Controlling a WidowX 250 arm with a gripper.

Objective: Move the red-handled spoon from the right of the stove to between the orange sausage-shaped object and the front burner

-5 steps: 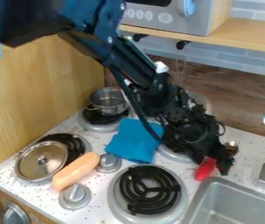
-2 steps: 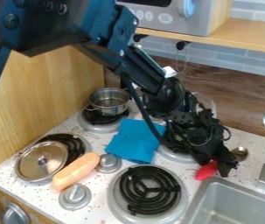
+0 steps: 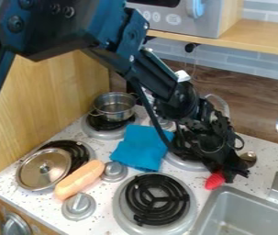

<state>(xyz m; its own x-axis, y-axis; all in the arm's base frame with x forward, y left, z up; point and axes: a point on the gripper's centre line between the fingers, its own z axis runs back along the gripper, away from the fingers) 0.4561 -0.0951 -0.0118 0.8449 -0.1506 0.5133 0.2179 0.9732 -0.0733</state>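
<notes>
I have the sink (image 3: 222,202) at lower right; my gripper (image 3: 234,174) just beyond it, spread or pinching, I can't tell; the blue cloth (image 3: 140,148) near centre; the red object (image 3: 214,181) lower right, beside the gripper.

small red object (image 3: 214,181), partly hidden, beside the sink (image 3: 209,205)

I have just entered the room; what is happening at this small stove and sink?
A robot arm is over the counter, with its gripper low at a red object beside the sink. Whether it grips this object, I cannot tell. A metal spoon is just behind the gripper. To the left, a blue cloth lies between the burners, a pot is on the back burner, and a lid lies near a sausage-like object.
</notes>
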